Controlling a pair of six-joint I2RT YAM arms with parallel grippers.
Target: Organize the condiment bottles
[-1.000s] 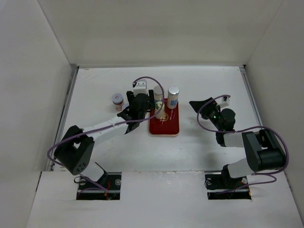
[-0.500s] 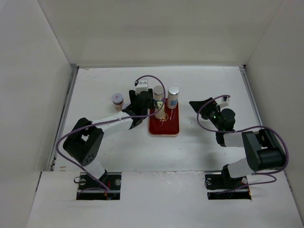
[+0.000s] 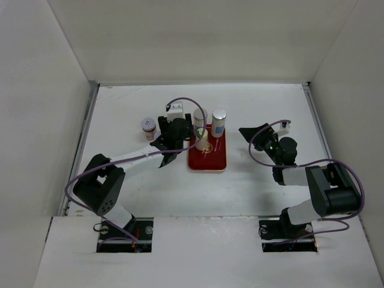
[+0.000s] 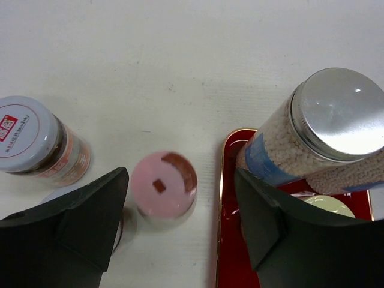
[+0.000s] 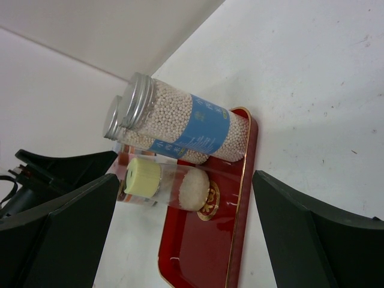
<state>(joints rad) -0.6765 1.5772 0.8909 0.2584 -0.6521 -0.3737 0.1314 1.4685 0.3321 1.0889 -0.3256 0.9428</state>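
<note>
In the left wrist view a pink-lidded jar (image 4: 163,186) stands on the table just left of the red tray (image 4: 231,252). My left gripper (image 4: 180,198) is open around it, with a gap on each side. A white-lidded jar (image 4: 36,141) stands further left. Two tall silver-capped bottles (image 3: 200,117) (image 3: 219,120) and a yellow-lidded jar (image 3: 202,140) stand on the tray (image 3: 210,161). My right gripper (image 3: 245,133) hangs open to the right of the tray, holding nothing. Its own view shows the tall bottles (image 5: 192,129) and the yellow-lidded jar (image 5: 159,186).
The work surface is a white table (image 3: 252,180) with white walls on three sides. The white-lidded jar (image 3: 148,126) stands beside another jar near the left arm's wrist. The near half of the tray (image 5: 204,252) is bare.
The left gripper swung slightly right toward the tray, then came back left, and its jaws narrowed and widened again. The right arm has not moved.
</note>
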